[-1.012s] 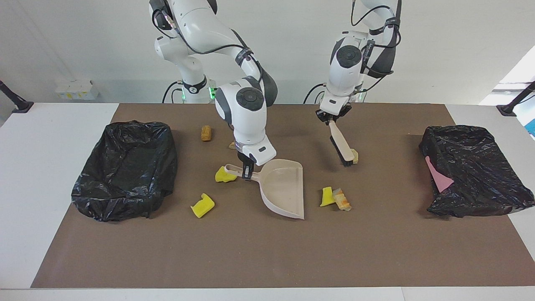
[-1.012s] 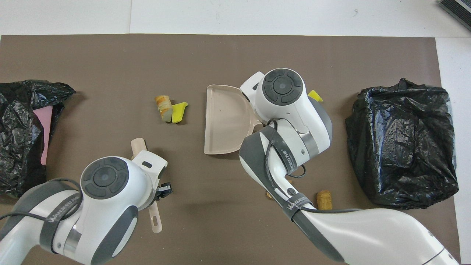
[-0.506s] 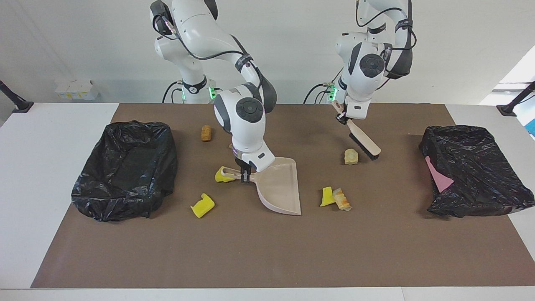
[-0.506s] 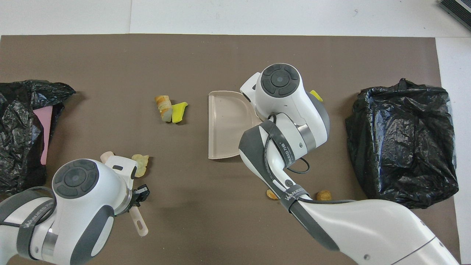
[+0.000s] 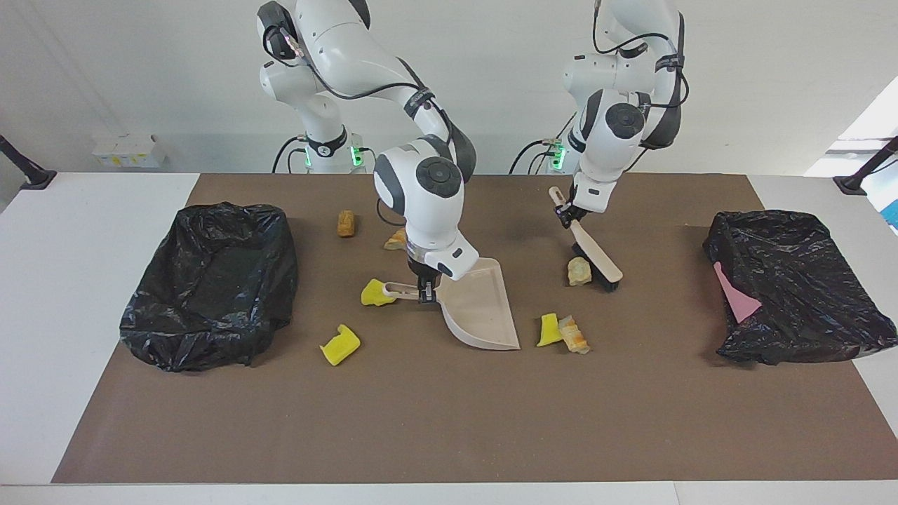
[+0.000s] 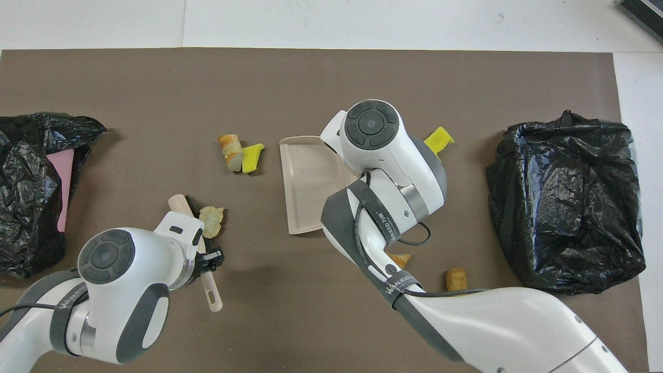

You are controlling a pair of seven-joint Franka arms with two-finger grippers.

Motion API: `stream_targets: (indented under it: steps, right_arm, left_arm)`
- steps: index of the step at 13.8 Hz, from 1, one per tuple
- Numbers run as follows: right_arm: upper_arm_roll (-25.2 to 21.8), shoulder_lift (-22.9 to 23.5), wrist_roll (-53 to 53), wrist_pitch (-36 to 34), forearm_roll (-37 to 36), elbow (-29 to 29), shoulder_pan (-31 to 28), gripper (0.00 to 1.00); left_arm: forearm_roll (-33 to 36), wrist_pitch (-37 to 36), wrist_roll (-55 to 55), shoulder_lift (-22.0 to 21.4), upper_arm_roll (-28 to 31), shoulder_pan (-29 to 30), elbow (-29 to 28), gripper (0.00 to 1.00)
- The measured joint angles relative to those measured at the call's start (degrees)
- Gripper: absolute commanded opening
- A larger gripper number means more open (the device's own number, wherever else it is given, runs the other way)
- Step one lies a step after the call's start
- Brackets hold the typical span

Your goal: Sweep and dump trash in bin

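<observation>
Risk: my left fingers (image 5: pixel 570 214) clench the brush (image 5: pixel 595 255), my right fingers (image 5: pixel 424 289) the dustpan (image 5: pixel 480 308); a hard stroke flicks the pale chunk (image 5: pixel 578 271) past the dustpan.

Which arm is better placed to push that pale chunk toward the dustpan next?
The left. Its gripper already holds the brush, whose bristles sit right beside the pale chunk. The right gripper is occupied holding the dustpan by its handle, mouth toward the left arm's end.

Overhead: right arm hides dustpan handle (image 5: pixel 400 287) and right gripper (image 5: pixel 426 292); brush (image 5: pixel 595 256) bristles mostly under left wrist. Bin (image 6: pixel 31 181) by left gripper (image 5: pixel 565 214) cut off at frame edge.
</observation>
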Motion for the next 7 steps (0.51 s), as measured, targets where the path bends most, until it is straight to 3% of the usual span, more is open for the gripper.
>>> stream_targets:
  steps: [7]
  right_arm:
    - [0.00,0.05,0.00,0.00,-0.08,-0.01,0.46,0.00]
  left_arm:
    - [-0.51,1.33,16.46,9.57,0.29,3.02,11.20,0.00]
